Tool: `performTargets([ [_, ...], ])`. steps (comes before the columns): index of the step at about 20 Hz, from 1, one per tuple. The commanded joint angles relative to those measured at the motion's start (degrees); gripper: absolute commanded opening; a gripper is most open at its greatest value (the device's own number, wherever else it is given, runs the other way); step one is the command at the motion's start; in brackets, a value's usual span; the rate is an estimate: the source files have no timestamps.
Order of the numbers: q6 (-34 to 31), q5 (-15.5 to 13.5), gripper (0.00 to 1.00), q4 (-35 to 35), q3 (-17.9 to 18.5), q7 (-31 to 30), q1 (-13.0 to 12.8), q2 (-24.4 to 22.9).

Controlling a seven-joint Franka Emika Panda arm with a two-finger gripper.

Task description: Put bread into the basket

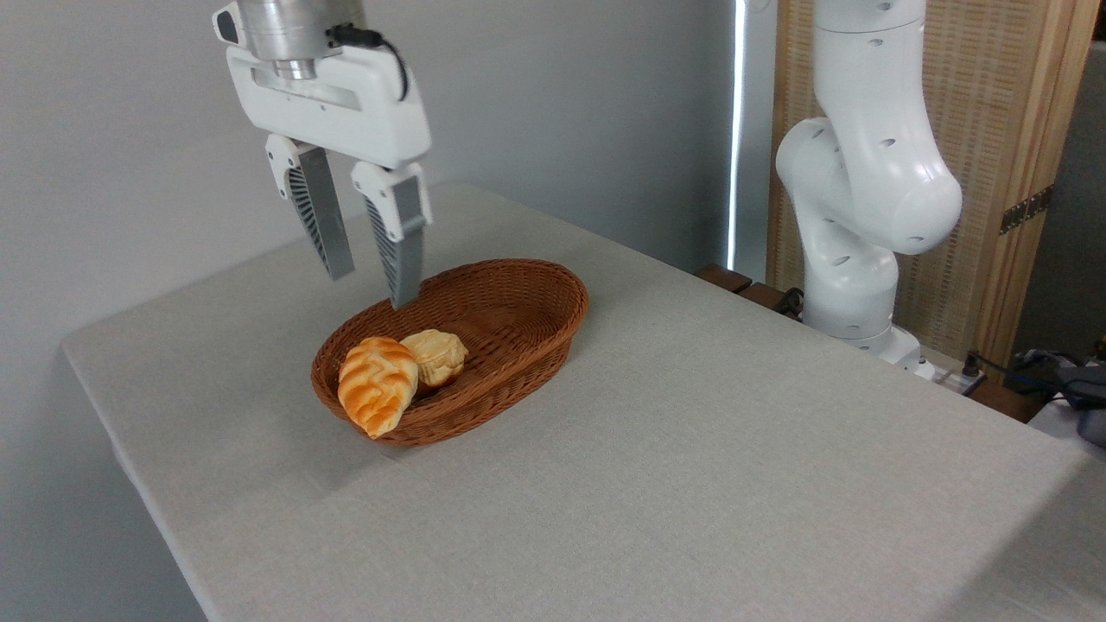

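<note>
Your gripper (pixel 373 290) hangs in the air above the far-left end of the basket, its two ribbed grey fingers (pixel 318 220) spread apart and holding nothing. Both fingers point down and tilt slightly to the right; the tip of the right one overlaps the basket's far rim in this view, though you cannot tell from one camera whether it is actually near the wicker or well above it.

From there, work down by size. You have a table (pixel 691 484) covered in pale grey cloth filling most of the view, with the white Panda arm (pixel 864 173) rising from its base at the table's far right edge, in front of a wooden screen (pixel 994 130) with woven panels.

On the cloth, left of centre, sits the oval reddish-brown wicker basket (pixel 527 298). The braided bread loaf (pixel 376 384) is in its near-left end, glossy orange-gold with cream ridges, lying propped against the rim so that its lower tip pokes out over the basket's edge. Touching its right side, a small pale tan bun (pixel 436 354) rests inside the basket.
</note>
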Motion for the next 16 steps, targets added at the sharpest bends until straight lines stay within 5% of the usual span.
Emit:
performTargets([
  [1,-0.7,0.5,1.0,-0.1,6.3,3.6,0.1,-1.1],
  [5,-1.1,-0.3,1.0,-0.1,11.5,12.3,0.1,-1.7],
  [11,-1.0,-5.1,1.0,-0.5,11.6,22.0,0.1,0.6],
  [16,-1.1,-6.5,1.0,-0.4,11.5,22.1,0.1,0.8],
])
